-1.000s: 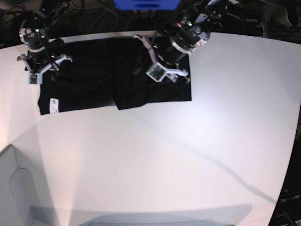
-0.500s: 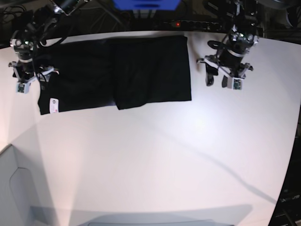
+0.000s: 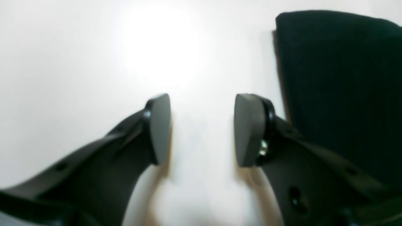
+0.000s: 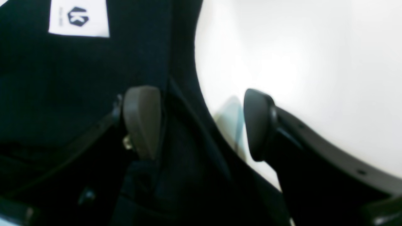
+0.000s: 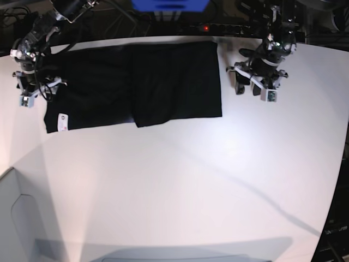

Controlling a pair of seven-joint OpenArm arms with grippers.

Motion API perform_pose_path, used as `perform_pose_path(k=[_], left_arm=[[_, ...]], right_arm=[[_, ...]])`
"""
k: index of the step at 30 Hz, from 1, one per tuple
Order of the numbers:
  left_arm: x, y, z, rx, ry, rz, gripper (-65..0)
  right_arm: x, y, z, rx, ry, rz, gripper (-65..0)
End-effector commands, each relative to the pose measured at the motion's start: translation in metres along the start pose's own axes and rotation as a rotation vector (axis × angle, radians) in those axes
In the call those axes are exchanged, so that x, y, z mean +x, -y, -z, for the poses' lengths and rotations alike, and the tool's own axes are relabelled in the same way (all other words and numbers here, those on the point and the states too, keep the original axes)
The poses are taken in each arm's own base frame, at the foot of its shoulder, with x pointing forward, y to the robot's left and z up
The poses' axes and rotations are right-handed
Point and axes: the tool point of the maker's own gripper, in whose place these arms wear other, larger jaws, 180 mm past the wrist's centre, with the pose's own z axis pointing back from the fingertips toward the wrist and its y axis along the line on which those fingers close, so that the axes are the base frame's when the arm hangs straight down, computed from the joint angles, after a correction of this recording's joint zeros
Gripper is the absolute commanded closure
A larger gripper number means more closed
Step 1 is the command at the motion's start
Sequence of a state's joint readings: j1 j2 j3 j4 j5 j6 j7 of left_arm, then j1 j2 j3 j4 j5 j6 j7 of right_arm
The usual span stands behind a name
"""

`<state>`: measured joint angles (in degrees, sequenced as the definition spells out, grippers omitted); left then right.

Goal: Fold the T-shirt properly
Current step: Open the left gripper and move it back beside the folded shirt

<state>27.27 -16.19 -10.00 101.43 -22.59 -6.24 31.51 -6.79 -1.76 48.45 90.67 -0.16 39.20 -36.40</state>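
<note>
Both wrist views blurred; print side of T-shirt [image 5: 136,87] not visible, label [image 5: 61,122] legible as white patch with dark logo. Folded flat on table [image 5: 191,180], far left. Left gripper [image 3: 201,128] parted, empty, over bare table beside shirt edge. Right gripper [image 4: 201,122] spread wide, straddling shirt edge, apparently gripping nothing.
</note>
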Motion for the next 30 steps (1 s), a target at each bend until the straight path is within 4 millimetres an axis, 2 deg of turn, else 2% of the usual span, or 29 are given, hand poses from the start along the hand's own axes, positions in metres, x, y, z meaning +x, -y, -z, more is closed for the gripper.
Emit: perform_pose_path(k=[1,6,9,11,14,19,25,30], left_arm=[[0.008,-0.001,-0.001,0.0,0.026,0.009,-31.7],[-0.005,0.011,0.01,-0.037,-0.013,0.016,-31.7],[-0.009,0.01,0.012,-0.034,-0.021,0.01,-31.7],[-0.008,0.01,0.012,-0.034,-0.019,0.01,-31.7],[-0.007,0.009,0.012,-0.03,-0.016,0.009,-31.7],[-0.006,0.007,0.012,-0.025,-0.015,0.01,-31.7],[0.005,0.009,0.016,-0.03,0.007,0.013,-31.7],[0.014,0.012,0.019,-0.035,0.026,0.009,-31.7]], right_arm=[[0.006,-0.003,-0.001,0.016,0.013,-0.029,-41.6],[-0.003,-0.024,0.002,0.071,-0.017,-0.074,-41.4],[-0.012,-0.032,0.005,0.095,-0.04,-0.084,-41.0],[-0.016,-0.033,0.007,0.102,-0.05,-0.075,-38.3],[-0.018,-0.027,0.009,0.099,-0.062,-0.083,-28.5],[-0.018,-0.023,0.01,0.093,-0.068,-0.086,0.0],[-0.012,-0.017,0.007,0.078,-0.054,-0.096,0.0],[0.017,-0.019,-0.008,0.05,0.027,-0.133,0.0]])
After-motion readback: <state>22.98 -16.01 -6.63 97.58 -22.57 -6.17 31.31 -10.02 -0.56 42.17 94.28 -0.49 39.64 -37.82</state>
